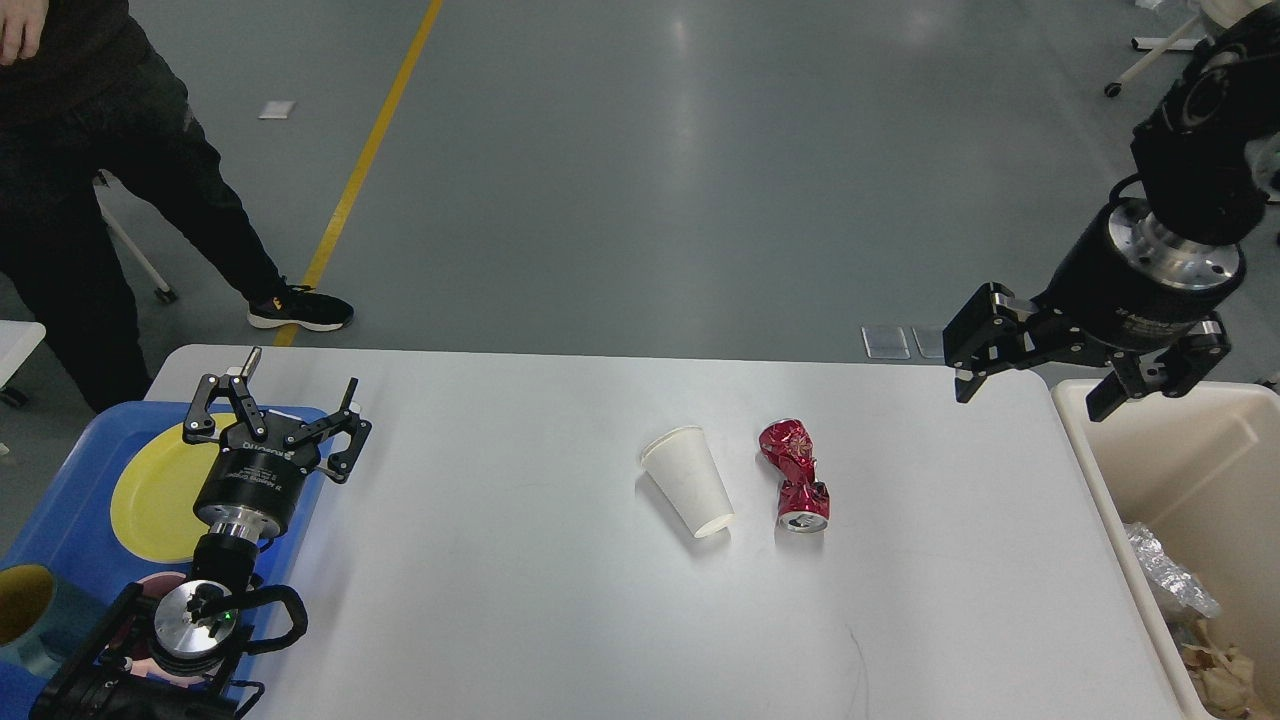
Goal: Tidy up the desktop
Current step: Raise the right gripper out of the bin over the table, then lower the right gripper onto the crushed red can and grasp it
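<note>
Left arm base sits lowest in view, rising to the left gripper, which hangs over the far-left part of the desktop, fingers spread wide with nothing between them. Both finger tips are over bare white top.

Desktop fills the middle of the view, wide white slab, rounded far-left corner visible.

Relative to the desktop:
- blue tray at its left edge, overlapping the near-left side; yellow plate lies in the tray, partly hidden by the gripper body. A yellow-and-teal cup and a pinkish item sit at the tray's near end, mostly cut off or hidden.
- white paper cup on its side near the centre, mouth toward the far-left, base toward the camera.
- crushed red can just right of the cup, lying down, apart from it, opening facing the camera.
- beige bin against its right edge, holding crumpled clear plastic and brownish paper scraps.
- right gripper hovers above the far-right corner, at the bin's far-left rim, fingers apart and empty.
- person in dark clothes stands on the grey floor beyond the far-left corner, one black sneaker beside a yellow floor line.
</note>
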Robot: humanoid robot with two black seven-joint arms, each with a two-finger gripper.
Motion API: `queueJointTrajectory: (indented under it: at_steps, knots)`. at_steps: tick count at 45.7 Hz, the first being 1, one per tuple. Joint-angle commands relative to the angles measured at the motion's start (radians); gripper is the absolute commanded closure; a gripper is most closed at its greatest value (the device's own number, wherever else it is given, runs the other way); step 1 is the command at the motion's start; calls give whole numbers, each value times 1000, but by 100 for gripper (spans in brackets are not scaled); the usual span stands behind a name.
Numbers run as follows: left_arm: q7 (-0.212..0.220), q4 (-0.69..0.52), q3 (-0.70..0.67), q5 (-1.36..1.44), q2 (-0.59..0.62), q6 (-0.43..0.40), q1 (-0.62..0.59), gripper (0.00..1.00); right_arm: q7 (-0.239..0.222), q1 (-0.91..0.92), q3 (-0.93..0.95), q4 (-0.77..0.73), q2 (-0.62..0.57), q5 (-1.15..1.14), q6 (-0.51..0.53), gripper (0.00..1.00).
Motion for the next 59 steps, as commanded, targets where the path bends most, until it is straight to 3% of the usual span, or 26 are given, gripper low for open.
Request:
queueJointTrajectory:
  at_steps: [1, 11, 19, 32, 44, 51, 59]
  knots:
    - [0, 0, 0, 0, 0, 0, 0, 3, 1, 55, 44, 58, 30, 1, -2, 0]
    - [1, 0, 0, 0, -1, 0, 0, 3, -1, 55, 149, 57, 26, -7, -29, 0]
    - [2, 0, 0, 0, 0, 0, 0, 3, -2, -98, 195, -10, 37, -21, -180, 0]
    - [2, 0, 0, 0, 0, 0, 0, 3, 2, -607, 204, -530, 198, -62, -207, 0]
    - [2, 0, 0, 0, 0, 0, 0, 3, 15, -942, 202, -894, 371, -72, -215, 0]
    - [2, 0, 0, 0, 0, 0, 0, 3, 13, -1172, 204, -1170, 446, -196, -226, 0]
    - [2, 0, 0, 0, 0, 0, 0, 3, 10, -1276, 204, -1246, 454, -234, -359, 0]
